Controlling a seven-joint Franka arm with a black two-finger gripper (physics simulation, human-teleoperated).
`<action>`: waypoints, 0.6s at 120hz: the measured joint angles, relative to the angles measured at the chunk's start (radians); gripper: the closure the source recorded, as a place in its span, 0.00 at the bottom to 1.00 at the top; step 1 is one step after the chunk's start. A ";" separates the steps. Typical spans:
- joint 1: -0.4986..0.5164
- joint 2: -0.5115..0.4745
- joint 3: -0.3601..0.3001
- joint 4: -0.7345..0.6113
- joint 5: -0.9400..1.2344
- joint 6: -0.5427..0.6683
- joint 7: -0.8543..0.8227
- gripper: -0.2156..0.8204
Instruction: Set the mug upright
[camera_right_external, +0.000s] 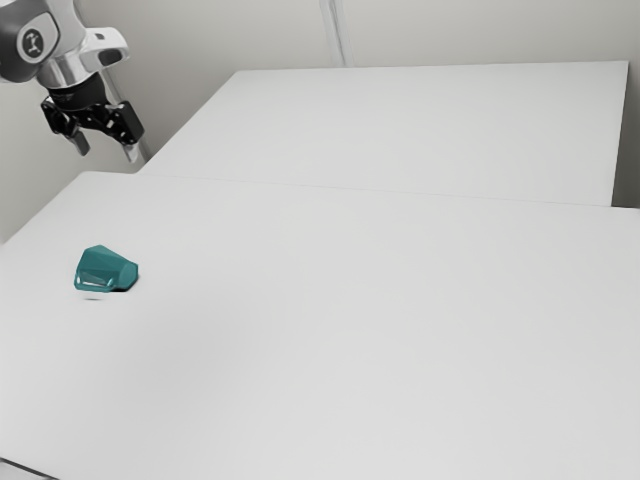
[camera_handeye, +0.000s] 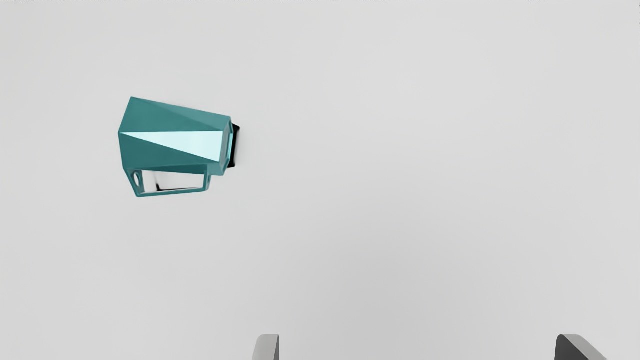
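High at the exterior view's upper left, my black gripper (camera_right_external: 107, 152) hangs in the air, open, its fingers well apart. The teal faceted mug (camera_right_external: 104, 270) lies on its side on the white table, lower in that view and apart from the gripper. Seen from the wrist, the mug (camera_handeye: 175, 137) rests with its narrower base end facing away from its wide end, and its handle sticks out along one side. Bare tabletop lies between the spread fingertips of the gripper (camera_handeye: 417, 347); the mug is off beyond one finger. The inside of the mug is hidden.
The white table (camera_right_external: 350, 330) stretches widely toward the exterior view's right. Behind it stands another white surface (camera_right_external: 400, 125), with pale walls around. A dark line crosses the lower left corner of the exterior view.
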 joint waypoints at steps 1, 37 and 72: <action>0.000 0.000 0.000 0.000 0.000 0.001 0.000 0.21; 0.086 0.010 -0.002 -0.003 -0.010 0.044 0.015 0.21; 0.379 0.153 0.001 0.000 -0.203 0.060 0.033 0.21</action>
